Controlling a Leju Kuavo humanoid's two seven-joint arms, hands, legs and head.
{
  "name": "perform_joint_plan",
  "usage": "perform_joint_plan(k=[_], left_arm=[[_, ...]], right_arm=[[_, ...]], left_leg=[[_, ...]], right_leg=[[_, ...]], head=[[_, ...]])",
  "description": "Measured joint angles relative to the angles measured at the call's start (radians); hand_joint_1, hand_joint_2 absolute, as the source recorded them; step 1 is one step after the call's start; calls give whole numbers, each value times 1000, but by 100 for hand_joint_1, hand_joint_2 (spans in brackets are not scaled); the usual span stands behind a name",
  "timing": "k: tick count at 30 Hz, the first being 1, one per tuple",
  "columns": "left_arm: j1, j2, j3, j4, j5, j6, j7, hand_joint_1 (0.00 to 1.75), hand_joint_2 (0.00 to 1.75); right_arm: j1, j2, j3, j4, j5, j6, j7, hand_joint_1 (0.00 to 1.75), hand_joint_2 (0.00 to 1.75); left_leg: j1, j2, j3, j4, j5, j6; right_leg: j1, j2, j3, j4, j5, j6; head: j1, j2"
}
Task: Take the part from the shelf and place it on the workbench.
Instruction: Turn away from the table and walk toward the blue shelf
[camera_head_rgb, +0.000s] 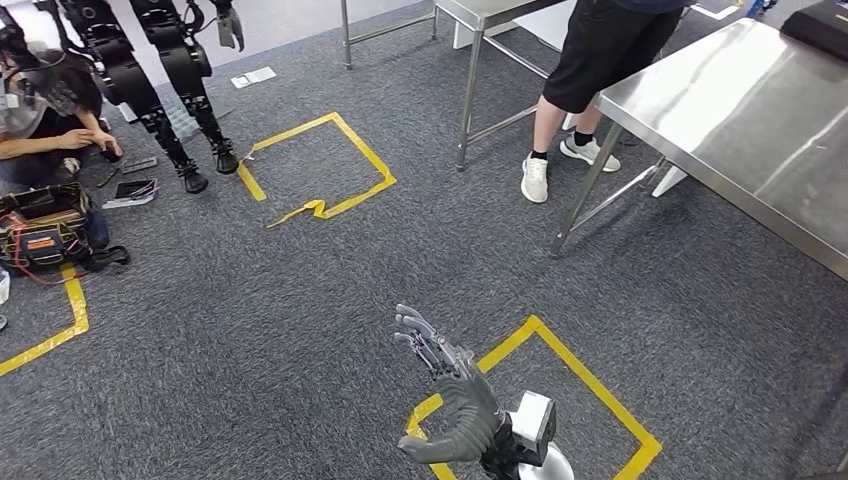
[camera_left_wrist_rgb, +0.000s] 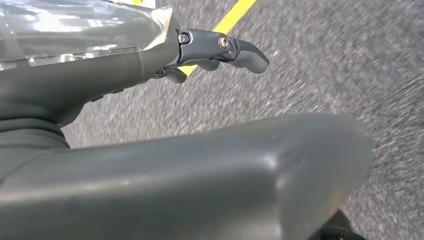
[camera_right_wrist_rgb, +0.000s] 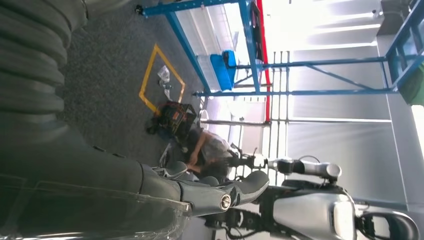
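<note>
Fingers (camera_head_rgb: 418, 338) of the right hand (camera_head_rgb: 455, 400) are spreading apart over the grey floor (camera_head_rgb: 300, 300), holding nothing. Left hand (camera_left_wrist_rgb: 150, 150) is holding nothing too. No part is showing. Workbench (camera_head_rgb: 740, 120) is waiting nearby, so almost everything looks left to do.

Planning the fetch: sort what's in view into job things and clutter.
Job: blue shelf, steel workbench.
Clutter: toolbox, second robot, seated person, standing person, yellow floor tape.
</note>
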Motion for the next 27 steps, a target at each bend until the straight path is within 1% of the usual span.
perform_joint_plan(k=[1, 2, 3, 4, 5, 6, 7, 8, 9, 10, 11, 12, 13, 14, 15, 16, 17, 18, 19, 20, 21, 22, 24, 25, 26, 27], left_arm=[[0, 0, 0, 0, 1, 2, 0, 0, 0], [1, -1, 0, 0, 4, 4, 0, 0, 0], [1, -1, 0, 0, 7, 7, 0, 0, 0], [1, -3, 1, 0, 12, 11, 1, 0, 0], [1, -5, 1, 0, 16, 15, 2, 0, 0], [1, -7, 1, 1, 20, 18, 4, 0, 0], [2, -10, 2, 1, 22, 21, 6, 0, 0], [3, -12, 2, 1, 22, 23, 7, 0, 0], [5, -13, 3, 1, 23, 23, 8, 0, 0], [6, -13, 4, 1, 23, 24, 8, 0, 0], [6, -14, 4, 1, 23, 25, 8, 0, 0], [6, -13, 4, 1, 23, 25, 8, 0, 0], [5, -13, 4, 1, 24, 26, 10, 0, 0], [4, -13, 5, 1, 26, 26, 12, 0, 0], [4, -12, 6, 1, 29, 27, 15, 0, 0], [4, -13, 7, 1, 33, 28, 18, 0, 0], [4, -12, 10, 1, 38, 29, 18, 0, 0], [5, -12, 12, 1, 43, 29, 16, 0, 0], [5, -12, 15, 1, 47, 29, 11, 0, 0], [5, -12, 16, 1, 49, 28, 5, 0, 0], [4, -13, 17, 1, 51, 27, -2, 0, 0], [4, -14, 17, 1, 51, 25, -7, 0, 0], [4, -14, 17, 1, 49, 23, -13, 0, 0], [4, -13, 17, 1, 48, 24, -15, 0, 0], [4, -13, 17, 1, 49, 26, -16, 0, 0], [3, -12, 18, 1, 50, 28, -17, 0, 0]], right_arm=[[3, -1, 0, 0, 1, -4, 1, 0, 175], [6, -1, -2, 0, 1, -11, 3, 0, 175], [10, -2, -6, 0, 0, -24, 6, 0, 175], [14, -3, -14, 0, -4, -40, 10, 0, 175], [20, -6, -27, 1, -10, -56, 12, 0, 175], [26, -9, -42, 2, -16, -69, 14, 0, 175], [32, -13, -57, 4, -20, -77, 14, 0, 175], [37, -17, -70, 6, -24, -80, 13, 0, 175], [40, -20, -79, 8, -26, -81, 13, 0, 175], [42, -21, -86, 9, -27, -82, 12, 0, 175], [45, -21, -91, 10, -28, -82, 12, 0, 175], [48, -21, -95, 11, -28, -83, 12, 0, 175], [53, -20, -100, 13, -29, -87, 14, 0, 175], [60, -20, -106, 15, -33, -96, 19, 0, 175], [67, -20, -117, 20, -42, -114, 29, 0, 175], [76, -19, -133, 27, -56, -140, 41, 0, 175], [86, -19, -158, 41, -75, -169, 53, 0, 175], [96, -18, -194, 64, -97, -197, 61, 0, 175], [103, -17, -238, 99, -114, -218, 61, 0, 175], [106, -18, -288, 144, -126, -234, 57, 0, 175], [103, -19, -345, 204, -129, -247, 50, 0, 175], [93, -21, -400, 272, -127, -262, 43, 0, 175], [60, -24, -508, 437, -109, -297, 35, 0, 175], [42, -24, -553, 523, -96, -317, 38, 0, 175], [27, -25, -593, 603, -80, -340, 46, 0, 175], [17, -25, -626, 676, -65, -363, 62, 0, 175]], left_leg=[[-3, -14, -2, 0, 2, 2], [-5, -28, -3, 0, 4, 4], [-5, -42, -3, 0, 6, 3], [-5, -55, -4, 0, 9, 2], [-6, -68, -5, 0, 12, -2], [-5, -79, -7, -1, 16, -7], [-5, -88, -9, -2, 19, -12], [-5, -98, -10, -5, 24, -19], [-4, -100, -13, -5, 26, -23], [-6, -86, -19, 2, 20, -27], [-9, -60, -33, 28, 0, -29], [-10, -29, -55, 75, -30, -31], [-12, 0, -83, 138, -68, -34], [-11, 14, -112, 203, -100, -39], [-9, 20, -132, 250, -117, -43], [-7, 25, -135, 265, -117, -47], [-4, 30, -118, 241, -100, -50], [0, 43, -81, 182, -71, -53], [1, 68, -39, 111, -48, -54], [2, 88, -4, 52, -30, -52], [0, 102, 19, 13, -22, -47], [-3, 105, 25, 0, -21, -39], [-9, 79, 23, -2, -16, -20], [-9, 67, 21, -4, -12, -12], [-9, 54, 19, -7, -8, -3], [-8, 42, 17, -8, -4, 5]], right_leg=[[1, 3, -6, 10, 2, 3], [3, 6, 10, -25, 22, 7], [5, 15, 43, -95, 52, 10], [7, 36, 81, -177, 83, 11], [11, 53, 112, -242, 109, 8], [15, 66, 130, -283, 124, 4], [19, 70, 135, -298, 130, -1], [23, 61, 137, -298, 133, -6], [18, 52, 139, -302, 139, -11], [15, 41, 142, -308, 146, -17], [10, 28, 144, -314, 152, -23], [5, 14, 144, -319, 157, -28], [8, -1, 143, -319, 158, -30], [8, -16, 142, -319, 159, -32], [9, -32, 140, -319, 159, -32], [9, -47, 140, -319, 158, -32], [8, -61, 140, -318, 157, -31], [6, -75, 141, -317, 155, -28], [8, -88, 143, -314, 151, -22], [10, -100, 142, -311, 146, -16], [14, -110, 143, -308, 142, -8], [18, -119, 145, -307, 139, -3], [18, -135, 150, -308, 137, 7], [14, -121, 149, -300, 130, 11], [10, -95, 138, -277, 114, 13], [6, -60, 116, -232, 89, 13]], head=[[0, 0], [0, 0], [0, 0], [0, 0], [1, 0], [2, 0], [2, 0], [3, 0], [2, 0], [0, 0], [-3, 0], [-6, 0], [-9, 0], [-10, 0], [-10, 0], [-11, 0], [-12, 0], [-13, 0], [-14, 0], [-14, 0], [-12, 0], [-9, 0], [-3, 0], [-2, 0], [0, 0], [2, 0]])
